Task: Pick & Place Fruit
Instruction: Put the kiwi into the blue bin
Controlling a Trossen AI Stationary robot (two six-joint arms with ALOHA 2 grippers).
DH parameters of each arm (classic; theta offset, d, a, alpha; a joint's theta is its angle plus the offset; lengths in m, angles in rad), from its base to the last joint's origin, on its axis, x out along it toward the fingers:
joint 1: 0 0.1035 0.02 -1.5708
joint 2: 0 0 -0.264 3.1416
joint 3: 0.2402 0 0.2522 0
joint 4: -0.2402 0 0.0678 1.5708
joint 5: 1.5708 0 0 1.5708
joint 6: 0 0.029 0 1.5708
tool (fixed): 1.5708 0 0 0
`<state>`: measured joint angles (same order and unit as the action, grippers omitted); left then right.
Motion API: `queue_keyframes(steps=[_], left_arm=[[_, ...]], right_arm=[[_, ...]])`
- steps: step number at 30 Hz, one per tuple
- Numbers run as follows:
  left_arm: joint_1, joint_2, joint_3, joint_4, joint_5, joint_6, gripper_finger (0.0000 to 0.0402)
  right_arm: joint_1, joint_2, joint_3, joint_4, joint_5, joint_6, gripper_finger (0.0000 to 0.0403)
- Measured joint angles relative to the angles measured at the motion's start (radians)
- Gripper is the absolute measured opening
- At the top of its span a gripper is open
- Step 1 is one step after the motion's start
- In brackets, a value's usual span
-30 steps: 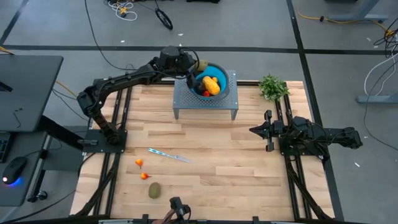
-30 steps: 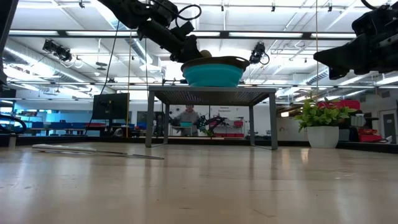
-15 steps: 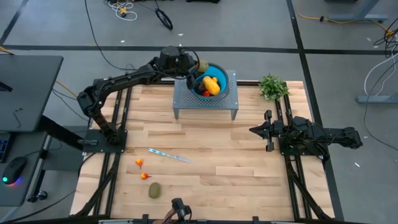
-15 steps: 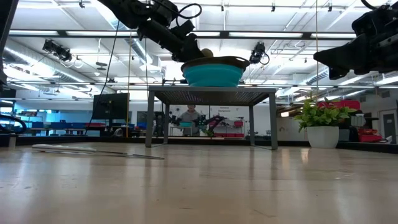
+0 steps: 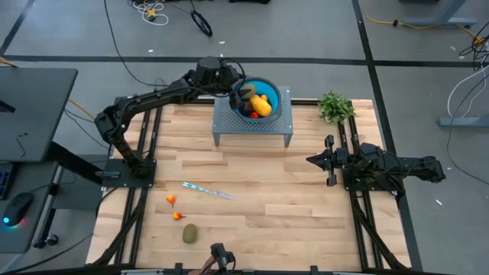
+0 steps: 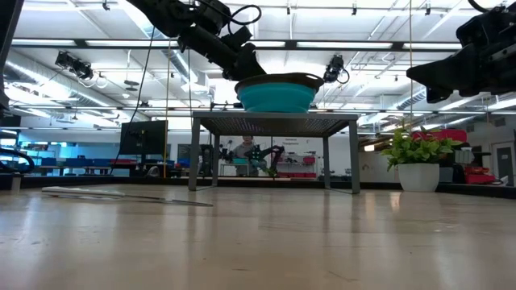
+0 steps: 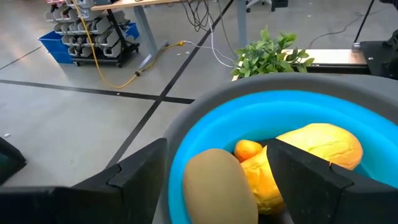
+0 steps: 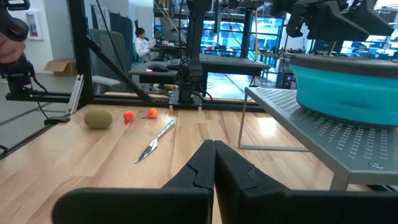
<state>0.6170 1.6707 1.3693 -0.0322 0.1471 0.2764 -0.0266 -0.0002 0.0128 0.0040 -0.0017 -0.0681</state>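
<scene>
A blue bowl with a grey rim stands on a grey perforated stand at the table's far edge. In it lie a yellow-orange fruit, a small orange one and a brown-green kiwi. My left gripper hangs open over the bowl's left rim, its fingers on either side of the kiwi without touching it. A second kiwi and two small red-orange fruits lie at the near left. My right gripper waits shut at the right.
A slim silvery knife lies on the wood left of centre. A green plant stands at the far right corner. Between the stand and the near edge the wooden top is bare right of the knife. A person sits in the room beyond.
The kiwi that showed above the bowl's left rim between my left gripper's fingers has dropped into the bowl and lies beside the yellow-orange fruit. In the low view it no longer shows above the rim. The arm has kept its place.
</scene>
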Motion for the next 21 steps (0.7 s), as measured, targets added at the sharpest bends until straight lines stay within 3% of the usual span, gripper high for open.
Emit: queue_keyframes(steps=[21], left_arm=[[-0.002,-0.05,0.001,-0.007,-0.042,0.015,0.0282]], right_arm=[[0.0,0.0,0.0,0.0,0.0,0.0,0.0007]])
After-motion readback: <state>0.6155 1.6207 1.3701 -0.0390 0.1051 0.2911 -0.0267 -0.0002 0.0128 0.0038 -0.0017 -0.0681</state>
